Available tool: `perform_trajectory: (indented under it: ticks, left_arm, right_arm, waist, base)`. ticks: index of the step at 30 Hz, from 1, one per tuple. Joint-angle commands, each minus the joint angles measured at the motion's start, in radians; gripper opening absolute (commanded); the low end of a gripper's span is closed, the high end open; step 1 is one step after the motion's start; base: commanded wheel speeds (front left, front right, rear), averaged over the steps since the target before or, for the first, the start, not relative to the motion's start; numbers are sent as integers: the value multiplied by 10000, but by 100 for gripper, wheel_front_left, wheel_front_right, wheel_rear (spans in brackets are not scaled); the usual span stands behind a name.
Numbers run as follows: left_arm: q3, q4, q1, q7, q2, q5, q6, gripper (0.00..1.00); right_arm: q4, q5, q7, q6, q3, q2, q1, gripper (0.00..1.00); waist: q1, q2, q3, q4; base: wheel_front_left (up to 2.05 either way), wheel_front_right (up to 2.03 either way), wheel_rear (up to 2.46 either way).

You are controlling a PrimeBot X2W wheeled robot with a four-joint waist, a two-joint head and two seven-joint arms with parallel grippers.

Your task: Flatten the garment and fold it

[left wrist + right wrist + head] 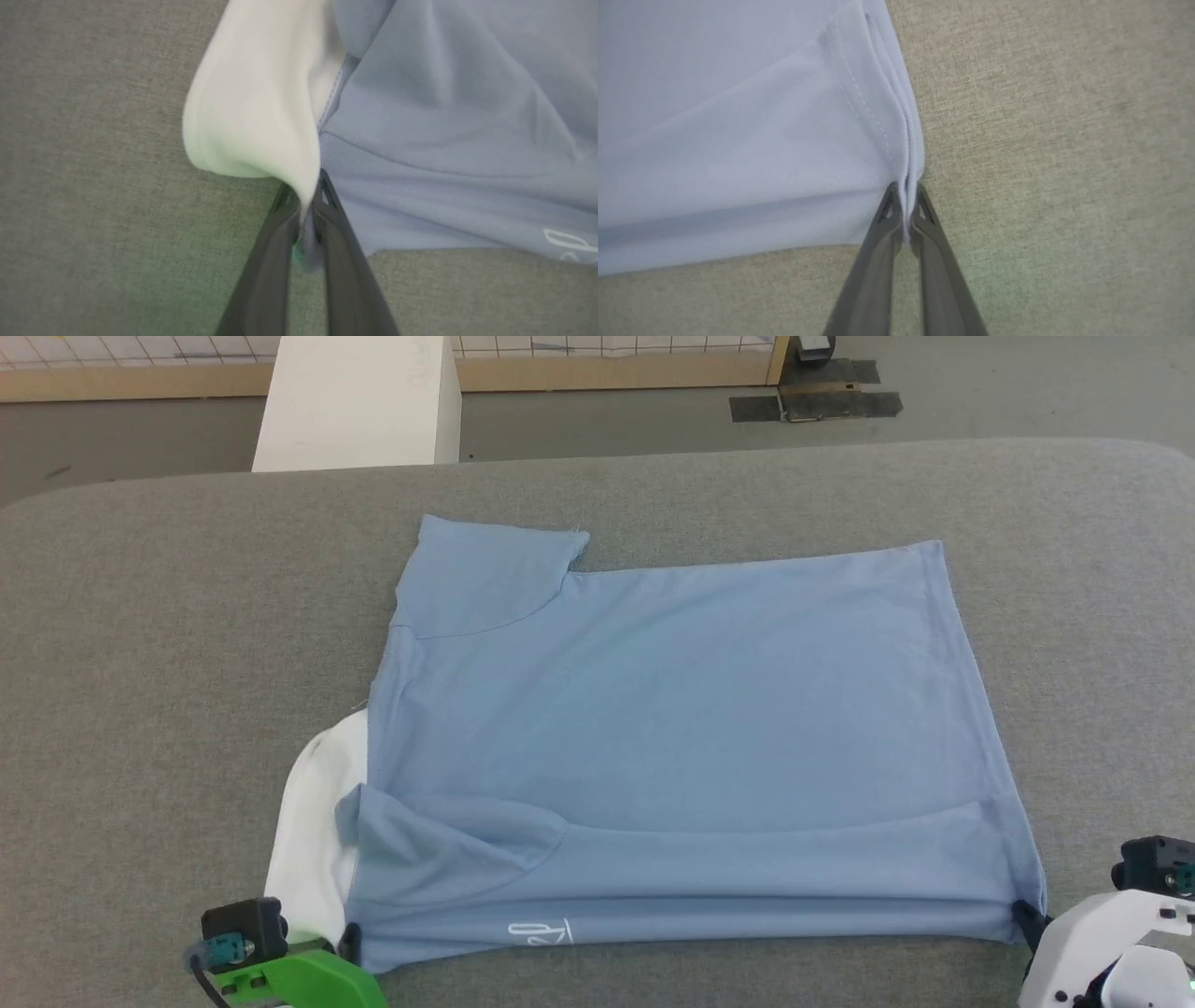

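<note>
Inspection of the work surface. A light blue short-sleeved knit shirt (672,709) lies spread on the grey cloth-covered table (168,616), collar end to the left and hem (971,691) to the right. It sits at the middle of the table and stops short of the near edge. The body is largely flat. The far sleeve (485,574) lies smooth, while the near sleeve (439,840) is rumpled and turned over the body. A white collar lining (317,821) spills out at the near left. The small white script logo (540,933) shows along the near edge, which appears doubled into layers.

The left gripper (347,938) has its dark fingers (341,233) closed on the near-left corner, pinching cloth where white lining meets blue knit. The right gripper (1025,919) has its fingers (882,242) closed on the near-right corner, clamped over the stitched hem.

Assessment of handling: the fabric looks light, thin and limp, with no stiffness of its own. It should drape, stretch and sag wherever it is unsupported. It is not fragile, though a loose layer may slip from a pinch. The soundest holds are seamed corners and hems, taken through all layers. The right hold meets this. The left hold is less tidy, since the lining bunches there.
</note>
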Motion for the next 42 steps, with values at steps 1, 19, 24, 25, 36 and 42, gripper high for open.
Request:
perform_trajectory:
  ticks: [1, 19, 24, 25, 36, 42]
  left_arm:
    - [26, 210, -77, -109, 32, -73, -39, 0]
    - [330, -743, -1374, -2376, 483, 827, -956, 100]
    - [81, -361, -3276, -2693, 945, 1510, -1663, 100]
    - [46, -189, -3654, -2646, 1001, 1561, -1790, 100]
    - [-512, 2472, -8777, -560, 1312, 1808, -3147, 100]
    - [-508, 4048, -10749, 1612, 1327, 1479, -3179, 100]
  right_arm:
    - [229, -102, -124, -21, 32, -20, -83, 0]
    - [-1602, -22, -4837, -21, 1065, -137, 121, 100]
    - [-1859, -14, -6686, -21, 1832, -613, -297, 100]
    - [-1848, 4, -6920, -21, 1929, -678, -393, 100]
    - [-1557, 437, -7967, -21, 3069, -1201, -1957, 100]
    - [-1393, 678, -8170, -21, 3545, -1163, -2705, 100]
  waist:
    - [0, 0, 30, 1]
    - [0, 0, 20, -178]
    - [0, 0, 670, -441]
    - [0, 0, 797, -484]
    - [0, 0, 2941, -1361]
    - [0, 0, 3794, -1963]
  base:
    - [0, 0, 0]
    - [0, 0, 0]
    - [0, 0, 0]
    - [0, 0, 0]
    - [0, 0, 0]
    - [0, 0, 0]
